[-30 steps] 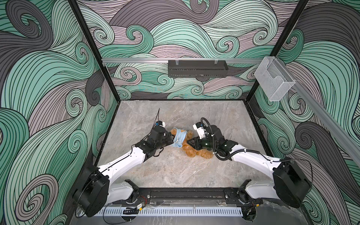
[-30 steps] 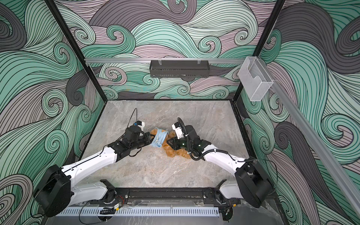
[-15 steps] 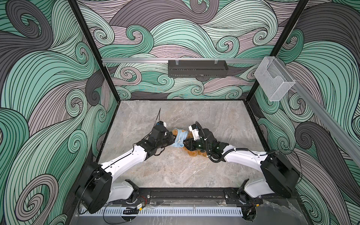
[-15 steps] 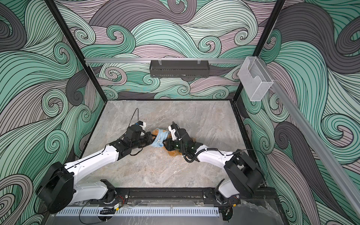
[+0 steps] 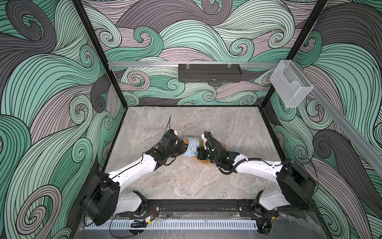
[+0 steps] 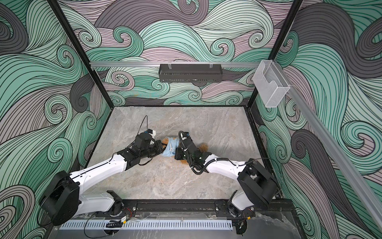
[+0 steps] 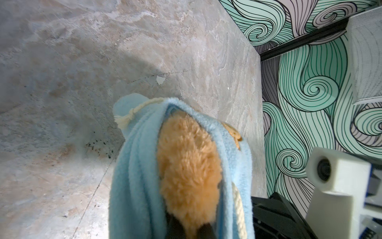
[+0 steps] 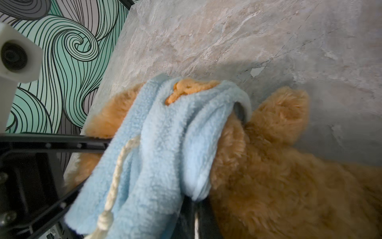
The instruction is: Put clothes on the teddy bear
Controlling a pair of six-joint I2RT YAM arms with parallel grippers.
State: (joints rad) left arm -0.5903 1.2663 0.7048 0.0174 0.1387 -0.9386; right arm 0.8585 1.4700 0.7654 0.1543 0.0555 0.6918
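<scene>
At the left, the left gripper [image 5: 184, 148] lies low over the grey marble-look tabletop [image 5: 186, 182] with its jaws closed. In the left wrist view it appears to pinch the bear's golden fur through the opening of the light-blue fleece garment [image 7: 134, 169], though the contact sits at the very edge of that picture. In the middle of the tabletop, between the two grippers, the teddy bear [image 6: 203, 147] lies down with the garment bunched over what looks like its head end. Golden fur shows through the garment's opening, and a cream drawstring [image 8: 115, 171] and an orange patch [image 8: 186, 89] are visible on the fleece. At the right, the right gripper [image 5: 198, 154] is also closed, seemingly on an edge of the garment, with its arm lying across the bear's body. The step in hand looks like drawing the garment over the bear. Most of the body is bare, so the dressing seems only begun. The next move likely calls for both pinches to hold while the opening is spread and eased along the body, without dragging the bear across the tabletop. No brand, label or writing can be read anywhere.
</scene>
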